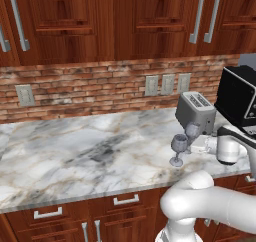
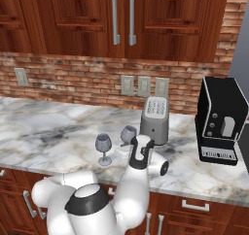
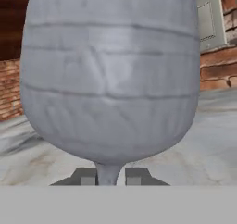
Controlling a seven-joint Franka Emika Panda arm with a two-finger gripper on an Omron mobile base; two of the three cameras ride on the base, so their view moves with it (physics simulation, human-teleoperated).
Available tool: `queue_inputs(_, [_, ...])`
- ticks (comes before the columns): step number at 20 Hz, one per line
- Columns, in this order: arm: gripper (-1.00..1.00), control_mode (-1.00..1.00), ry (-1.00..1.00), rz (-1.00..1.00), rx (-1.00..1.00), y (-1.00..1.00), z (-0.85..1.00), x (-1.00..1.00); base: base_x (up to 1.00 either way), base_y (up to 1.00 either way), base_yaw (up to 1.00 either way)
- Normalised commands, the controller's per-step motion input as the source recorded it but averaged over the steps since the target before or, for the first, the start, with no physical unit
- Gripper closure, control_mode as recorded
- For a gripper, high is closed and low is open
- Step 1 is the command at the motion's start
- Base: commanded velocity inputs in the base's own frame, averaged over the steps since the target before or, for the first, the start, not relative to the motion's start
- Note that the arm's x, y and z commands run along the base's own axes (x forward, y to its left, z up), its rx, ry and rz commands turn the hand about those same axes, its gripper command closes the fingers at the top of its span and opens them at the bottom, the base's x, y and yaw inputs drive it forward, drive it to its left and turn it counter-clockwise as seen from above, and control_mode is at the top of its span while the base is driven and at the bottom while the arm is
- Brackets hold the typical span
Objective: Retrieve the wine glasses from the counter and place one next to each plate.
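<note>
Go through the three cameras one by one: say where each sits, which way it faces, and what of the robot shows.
Left base view: behind the arm's left, facing the counter and brick wall; white arm at lower right, reaching toward the toaster.
Right base view: behind its right, same counter; arm at lower left, coffee machine at right.
Hand view: on the hand, level with the counter; fingertips close on the held wine glass stem.
Shared: both base views show the free wine glass and the toaster.

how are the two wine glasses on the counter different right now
The nearer wine glass stands free on the counter; the farther wine glass, nearer the toaster, has the gripper shut on its stem. The nearer one shows its whole stem and foot; the farther one's are partly hidden. The nearer one is upright, the farther one tilted; both are clear and greyish.
</note>
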Motion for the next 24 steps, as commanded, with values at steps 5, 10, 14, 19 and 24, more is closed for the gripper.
queue_inputs(5, [1.0,-1.0,-0.13,0.01,0.0,-0.15,0.1,-0.05,0.0,0.0,0.0])
queue_inputs(10, [1.0,-1.0,-0.23,0.01,0.0,-0.25,0.9,-0.59,0.0,0.0,0.0])
queue_inputs(14, [1.0,-1.0,-0.21,0.05,0.0,-0.31,1.0,-0.8,0.0,0.0,0.0])
queue_inputs(19, [1.0,-1.0,-0.07,0.06,0.0,-0.32,1.0,-0.93,0.0,0.0,0.0])
queue_inputs(24, [1.0,-1.0,-0.02,0.05,-0.01,0.11,1.0,-0.98,0.0,0.0,0.0])
